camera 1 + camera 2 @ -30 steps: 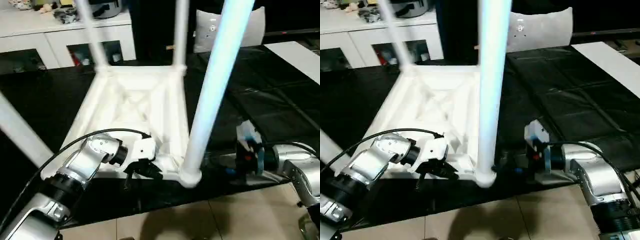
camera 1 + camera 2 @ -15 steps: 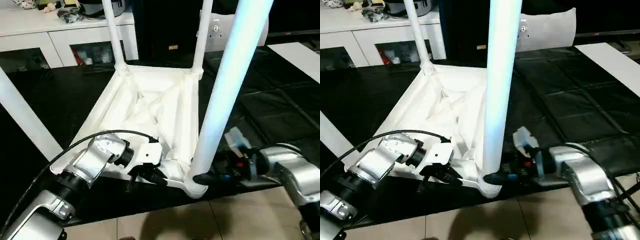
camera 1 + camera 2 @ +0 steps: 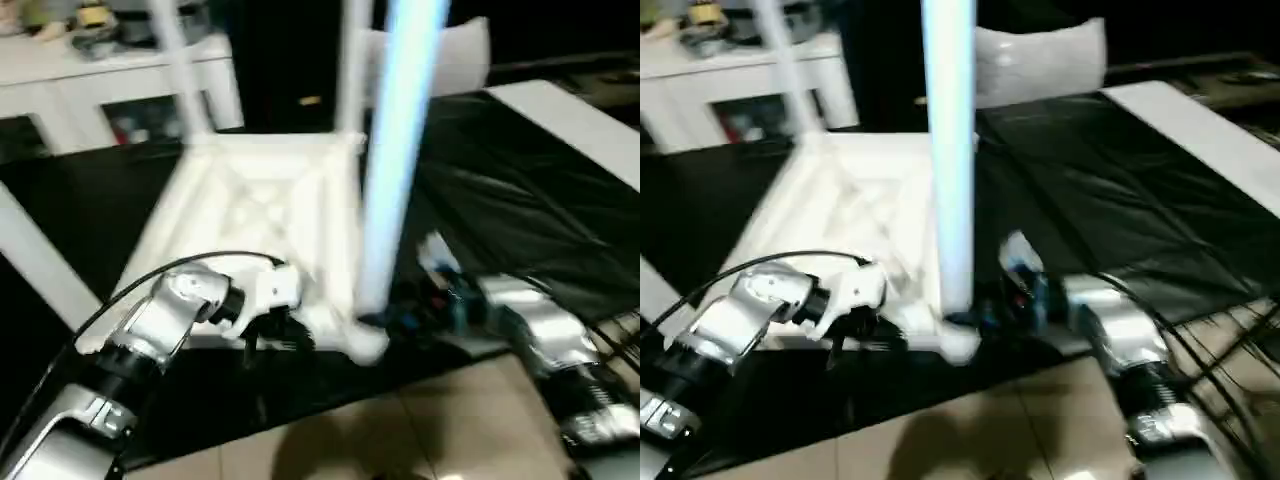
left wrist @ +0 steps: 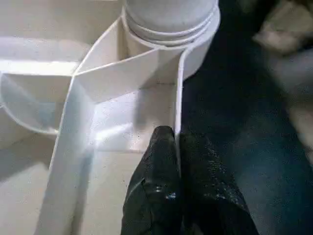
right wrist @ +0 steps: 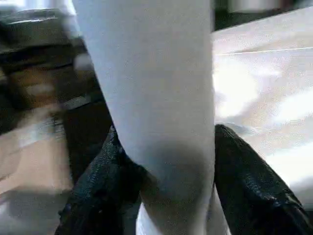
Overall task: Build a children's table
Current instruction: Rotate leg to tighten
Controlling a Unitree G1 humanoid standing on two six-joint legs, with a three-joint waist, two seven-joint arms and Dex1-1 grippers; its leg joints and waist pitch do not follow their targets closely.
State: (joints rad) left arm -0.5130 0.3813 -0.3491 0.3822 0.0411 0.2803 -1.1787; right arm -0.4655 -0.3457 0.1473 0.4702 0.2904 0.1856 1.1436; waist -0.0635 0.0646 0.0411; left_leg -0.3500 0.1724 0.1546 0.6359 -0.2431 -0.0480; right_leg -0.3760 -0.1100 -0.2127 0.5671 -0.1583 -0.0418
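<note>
Right gripper [image 5: 166, 196] clasped long white tapered plastic leg [image 3: 395, 170] above white ribbed tabletop's corner socket [image 3: 362, 340]; left gripper [image 4: 177, 142] pinched tabletop rim [image 4: 178, 93] beside socket. Risk: leg cocking, jamming threads.

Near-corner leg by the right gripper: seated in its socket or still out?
Seated. The leg stands upright in the round corner socket of the upturned tabletop; depth cannot tell.

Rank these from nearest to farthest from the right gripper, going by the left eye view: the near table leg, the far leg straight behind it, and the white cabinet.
1. The near table leg: right at the right gripper, its base between the jaws at the table's front corner.
2. The far leg: upright at the table's back corner, behind the near one.
3. The white cabinet: against the far left, beyond the table.
</note>
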